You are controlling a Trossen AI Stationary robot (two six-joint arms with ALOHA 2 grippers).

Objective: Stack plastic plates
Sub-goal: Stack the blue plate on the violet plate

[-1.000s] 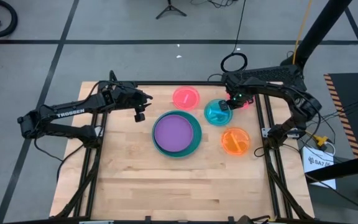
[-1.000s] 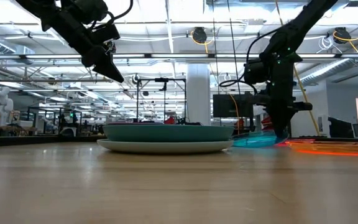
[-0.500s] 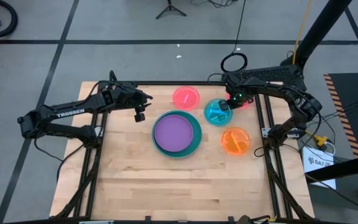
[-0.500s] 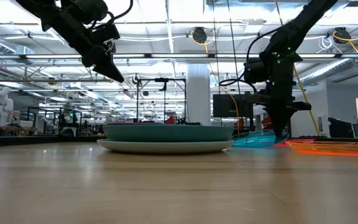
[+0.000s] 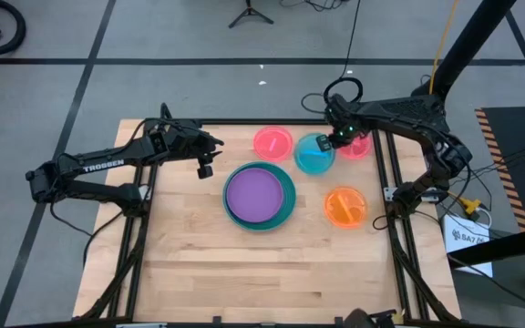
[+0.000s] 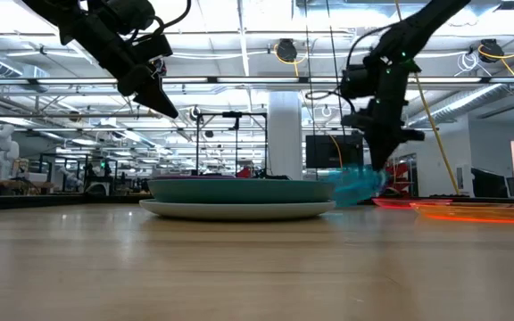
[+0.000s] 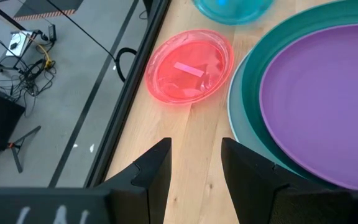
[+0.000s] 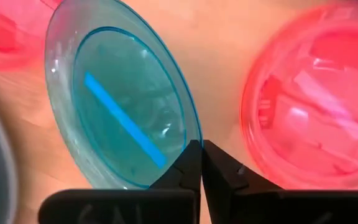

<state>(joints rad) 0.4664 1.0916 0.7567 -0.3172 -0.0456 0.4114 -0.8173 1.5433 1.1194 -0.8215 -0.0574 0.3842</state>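
1. Your right gripper (image 8: 201, 163) is pinching the blue plate's (image 5: 313, 155) rim, holding it tilted just off the surface (image 5: 244, 264) so it can travel.
2. The stack (image 5: 261, 195) sits close by, purple on teal, probably its destination.
3. Your left gripper (image 5: 210, 155) hangs spread above the surface beside the stack.

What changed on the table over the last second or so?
The right gripper closed on the rim of the small blue plate, lifted it off the table and carried it a little toward the far edge, uncovering a second pink plate beside it. The left gripper stayed open above the table, and the purple-topped stack, the other pink plate and the orange plate did not move.
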